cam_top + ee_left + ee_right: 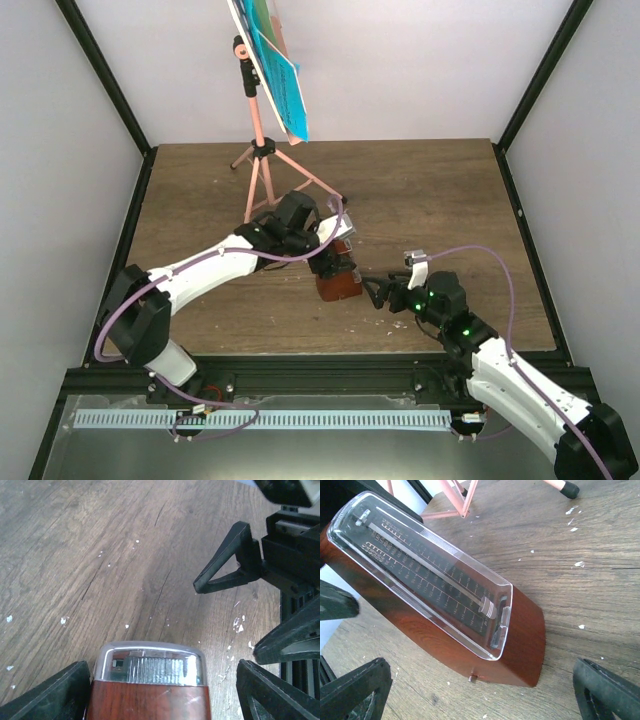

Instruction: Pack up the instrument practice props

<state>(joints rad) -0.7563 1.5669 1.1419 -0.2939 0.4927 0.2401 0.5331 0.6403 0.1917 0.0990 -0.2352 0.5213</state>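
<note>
Left pincer [164,672] straddles the metronome [435,595], jaws apart — seemingly not gripping; right pincer [480,675] gapes open.

Glossy wood-look metronome [522,630], clear plastic cover [430,575]; matt grainy table [585,550], perhaps laminate.

The metronome [435,590] is reddish-brown under clear plastic, the stand [256,130] pink, the pages [280,80] blue, maybe greenish.

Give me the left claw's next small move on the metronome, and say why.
Likely close the left claw on the metronome. Its fingers flank the metronome's top, with a gap showing beside one finger, so nothing is gripped yet. The right claw stands open close by, apart from the metronome, so the grip seems to fall to the left.
</note>
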